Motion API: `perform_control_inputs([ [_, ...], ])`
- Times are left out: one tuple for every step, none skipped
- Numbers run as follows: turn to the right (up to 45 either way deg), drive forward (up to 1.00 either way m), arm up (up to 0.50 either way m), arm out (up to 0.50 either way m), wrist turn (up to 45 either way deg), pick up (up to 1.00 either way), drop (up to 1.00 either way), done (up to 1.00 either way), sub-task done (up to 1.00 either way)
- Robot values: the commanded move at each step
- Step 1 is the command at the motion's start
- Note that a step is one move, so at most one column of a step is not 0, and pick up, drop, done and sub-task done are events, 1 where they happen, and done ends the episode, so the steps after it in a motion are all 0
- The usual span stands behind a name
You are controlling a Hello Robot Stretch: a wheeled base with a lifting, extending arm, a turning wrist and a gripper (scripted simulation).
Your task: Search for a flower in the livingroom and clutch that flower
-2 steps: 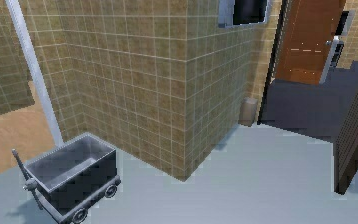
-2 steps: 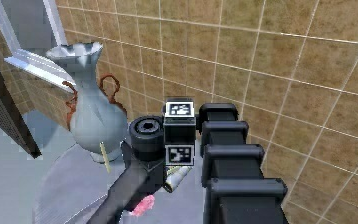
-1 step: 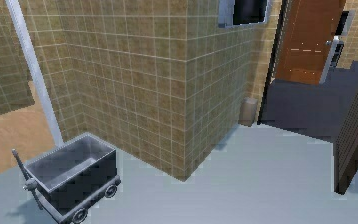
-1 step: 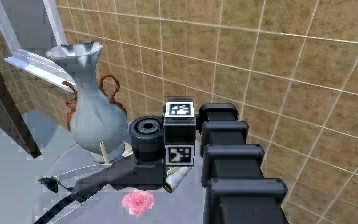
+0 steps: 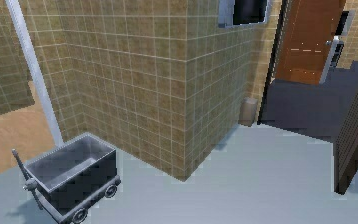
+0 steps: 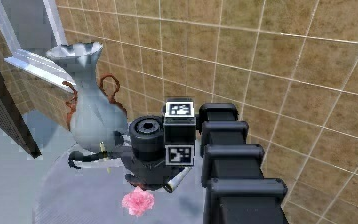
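The arm (image 6: 237,170) extends beside the tiled wall (image 6: 287,60), apparently to bring the claw (image 6: 92,158) down to counter (image 6: 47,190) level. The claw sits at the foot of the vase (image 6: 92,100). The pink flower (image 6: 139,203) lies just below the claw's body. Whether the claw grips anything cannot be determined.

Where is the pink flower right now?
Arm side view, near the bottom edge, just left of middle: a small pink flower shows below the gripper, with the pale vase up-left of it.
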Motion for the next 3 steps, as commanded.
perform_control_inputs([
  [0.0,0.0,0.0,0.0,15.0,0.0,0.0,0.0,0.0],
  [0.0,0.0,-0.3,0.0,0.0,0.0,0.0,0.0,0.0],
  [0.0,0.0,0.0,0.0,0.0,1.0,0.0,0.0,0.0],
])
